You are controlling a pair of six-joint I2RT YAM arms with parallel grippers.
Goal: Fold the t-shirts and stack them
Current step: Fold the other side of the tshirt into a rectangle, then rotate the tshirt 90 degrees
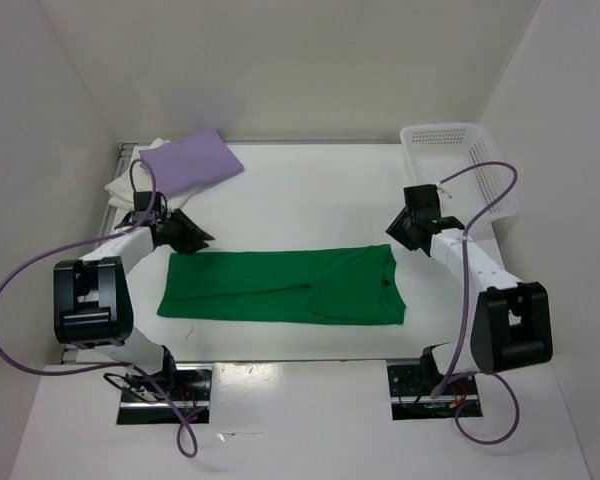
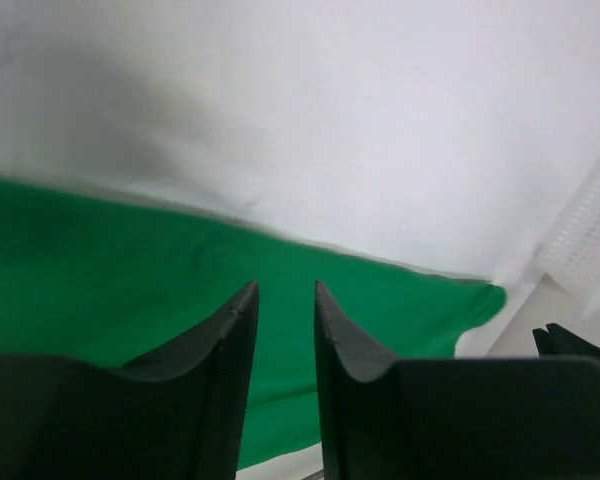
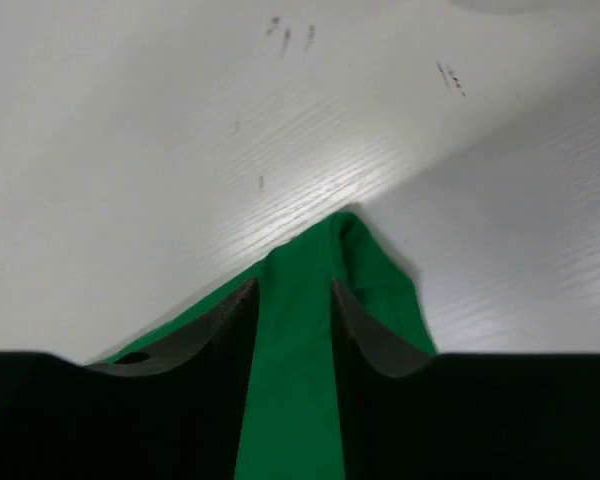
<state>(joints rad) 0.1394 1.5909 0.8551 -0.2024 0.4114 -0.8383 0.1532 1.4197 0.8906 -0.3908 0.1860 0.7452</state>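
Observation:
The green t-shirt [image 1: 280,285] lies folded into a long flat band across the table's middle. My left gripper [image 1: 187,234] hovers at its far left corner. In the left wrist view that gripper [image 2: 285,288] is open, and the green cloth [image 2: 100,270] lies beneath with nothing between the fingers. At the band's far right corner, my right gripper [image 1: 410,228] is open too [image 3: 292,282], its fingers hovering above the corner of the green cloth [image 3: 365,255], which rests on the table. A folded lavender t-shirt [image 1: 190,162] rests on a white t-shirt [image 1: 123,186] at the back left.
A white perforated basket [image 1: 450,135] stands at the back right, and its edge shows in the left wrist view [image 2: 585,250]. White walls enclose the table on three sides. The arm bases and purple cables sit along the near edge.

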